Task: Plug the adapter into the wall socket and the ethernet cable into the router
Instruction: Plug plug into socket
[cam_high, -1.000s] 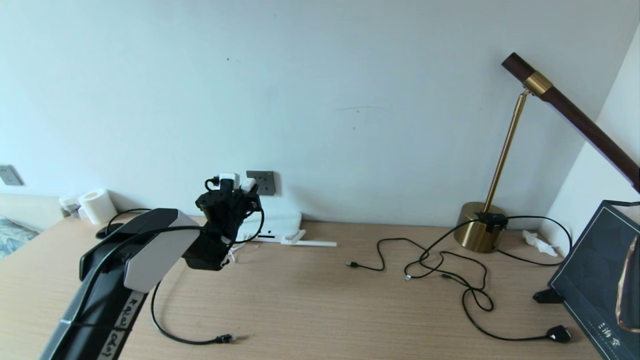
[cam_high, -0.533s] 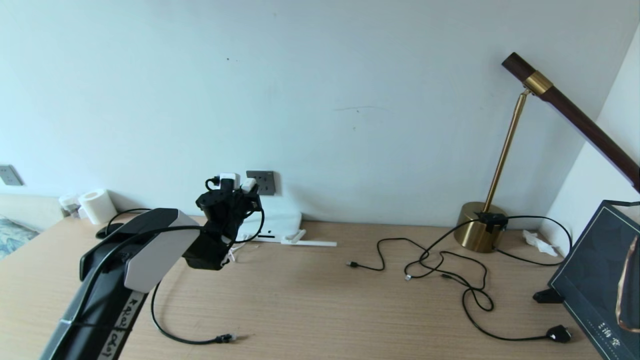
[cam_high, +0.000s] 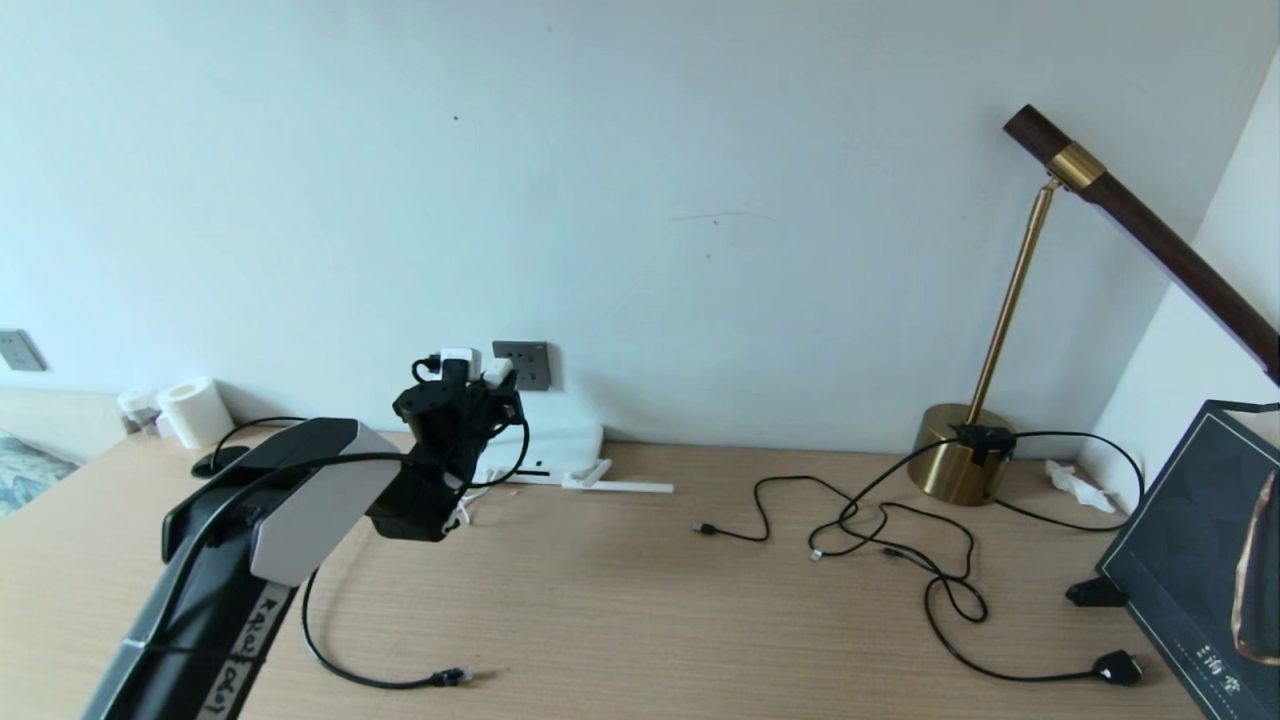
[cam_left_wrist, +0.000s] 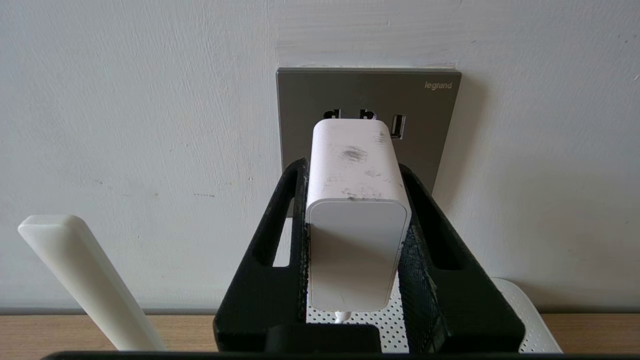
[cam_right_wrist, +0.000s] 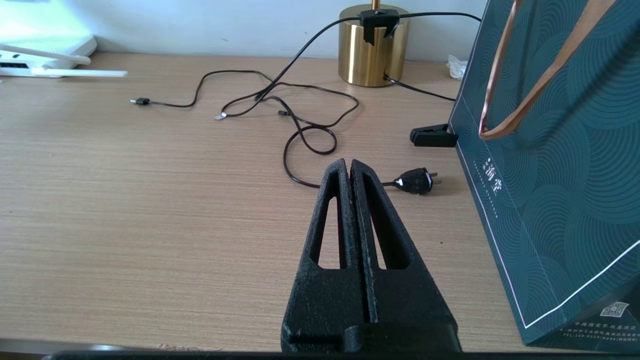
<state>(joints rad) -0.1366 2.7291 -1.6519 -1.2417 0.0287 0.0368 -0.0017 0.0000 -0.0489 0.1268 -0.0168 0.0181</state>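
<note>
From the head, the left hand (cam_high: 480, 372) pinched the adapter (cam_high: 497, 371) just short of the wall socket (cam_high: 530, 364), above the router (cam_high: 560, 445) at the tabletop's (cam_high: 640, 600) far edge; the ethernet cable (cam_high: 380, 682) lay near the front edge. The left wrist view showed the adapter (cam_left_wrist: 356, 210) in front of the wall socket (cam_left_wrist: 440, 130). The right wrist view showed the right hand (cam_right_wrist: 350, 167) pressed together above the tabletop.

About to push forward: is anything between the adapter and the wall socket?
Nothing visible. The left gripper holds the adapter squarely in front of the wall socket, its front end over the plug holes. The router and its antenna sit lower, out of the path. The prongs have not entered yet.
</note>
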